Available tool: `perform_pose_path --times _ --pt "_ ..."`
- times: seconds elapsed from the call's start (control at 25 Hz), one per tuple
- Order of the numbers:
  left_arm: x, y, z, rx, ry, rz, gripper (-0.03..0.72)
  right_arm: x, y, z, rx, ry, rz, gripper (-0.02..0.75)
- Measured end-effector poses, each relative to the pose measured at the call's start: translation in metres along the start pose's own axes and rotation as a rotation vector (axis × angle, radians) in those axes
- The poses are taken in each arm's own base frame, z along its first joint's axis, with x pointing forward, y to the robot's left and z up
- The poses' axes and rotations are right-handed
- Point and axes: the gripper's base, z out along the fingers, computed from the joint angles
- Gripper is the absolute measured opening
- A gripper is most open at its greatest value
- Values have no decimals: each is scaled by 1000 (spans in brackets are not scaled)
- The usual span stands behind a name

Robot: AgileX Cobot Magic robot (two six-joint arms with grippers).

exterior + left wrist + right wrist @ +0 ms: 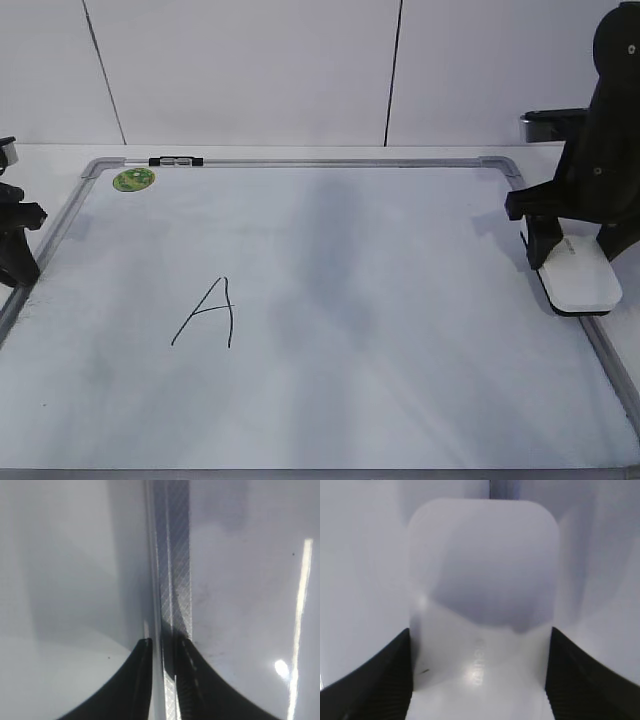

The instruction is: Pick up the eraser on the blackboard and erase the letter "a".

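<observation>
The blackboard is a white board with a grey frame lying flat. The eraser, a flat white block, is held up above the board's right edge. My right gripper is shut on the eraser, one finger on each long side. In the right wrist view the eraser fills the space between the fingers. A large capital "A" stands left of centre. No small letter "a" shows on the board. My left gripper is shut and empty over the left frame rail, fingers nearly touching.
A round green sticker sits in the board's far left corner. A small black and silver piece lies on the top frame rail. A white wall stands behind the board. A grey smear runs down the board's middle.
</observation>
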Motion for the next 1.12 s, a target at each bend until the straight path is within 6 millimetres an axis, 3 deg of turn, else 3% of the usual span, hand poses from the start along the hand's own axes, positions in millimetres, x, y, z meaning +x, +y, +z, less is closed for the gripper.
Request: perform_pose_path --times 0.48,0.8,1.12 --pt "0 0 0 0 0 0 124 -9 3 0 -28 -100 4 568" --pt "0 0 0 0 0 0 124 -13 6 21 -30 -65 -22 568" --pt "0 0 0 0 0 0 125 -15 11 21 -80 -86 -39 596"
